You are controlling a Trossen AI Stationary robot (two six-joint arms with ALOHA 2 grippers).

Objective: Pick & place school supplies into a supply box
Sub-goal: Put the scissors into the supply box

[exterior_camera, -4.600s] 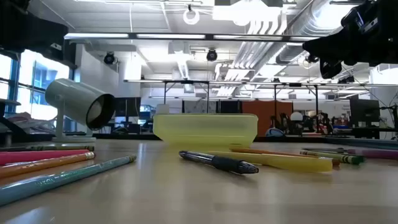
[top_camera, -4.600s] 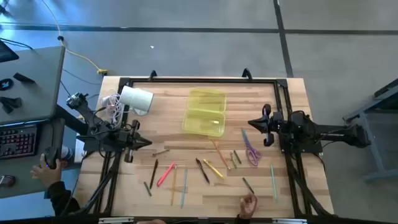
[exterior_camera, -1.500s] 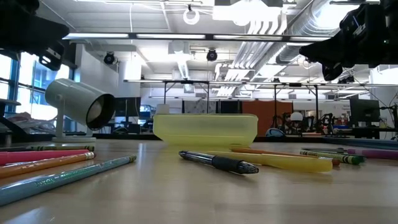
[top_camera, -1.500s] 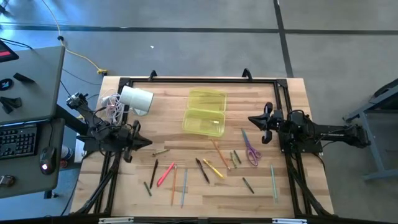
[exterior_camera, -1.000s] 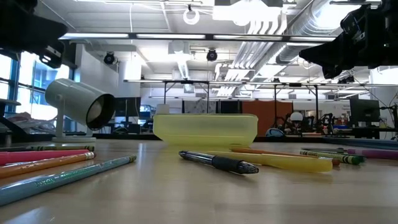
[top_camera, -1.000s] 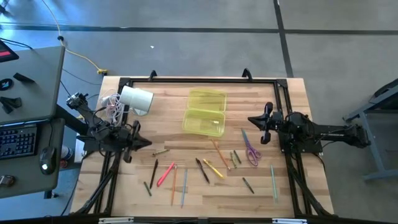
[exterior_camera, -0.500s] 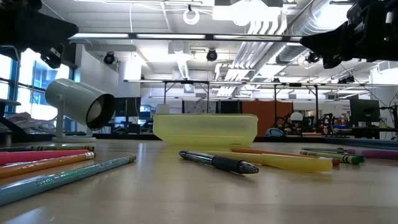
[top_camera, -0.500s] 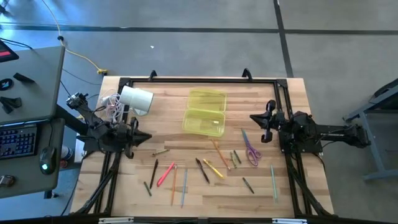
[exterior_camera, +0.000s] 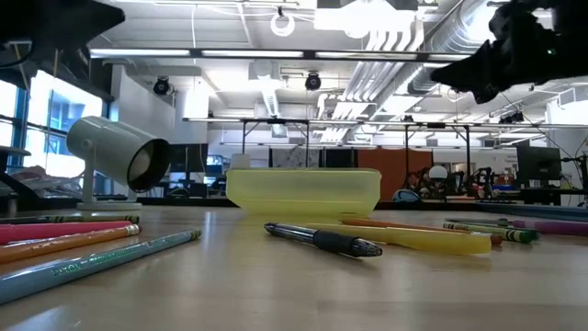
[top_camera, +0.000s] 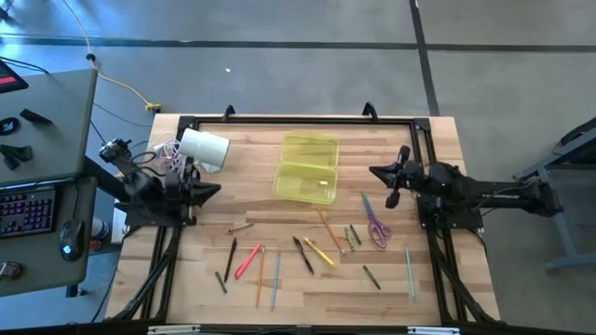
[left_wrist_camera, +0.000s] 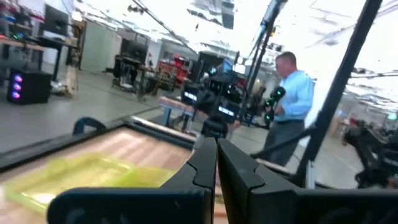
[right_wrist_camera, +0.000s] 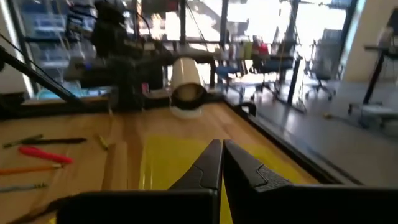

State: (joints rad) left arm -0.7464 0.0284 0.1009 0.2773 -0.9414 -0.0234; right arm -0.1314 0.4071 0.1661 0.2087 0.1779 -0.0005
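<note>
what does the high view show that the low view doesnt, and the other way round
Only the high view shows both arms whole: the left gripper at the table's left edge, the right gripper just right of the supply box, and the purple-handled scissors lying flat on the table. Only the low view shows the room behind: ceiling lights, pipes, desks. Both show the supply box, the white cylinder and the loose pens and pencils, including a dark pen.

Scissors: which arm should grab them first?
Right, probably. The purple-handled scissors lie on the table just in front of the right gripper, and the yellow box is close beside. The left gripper is across the table, beyond the scattered pencils. Both grippers are shut and empty.
</note>
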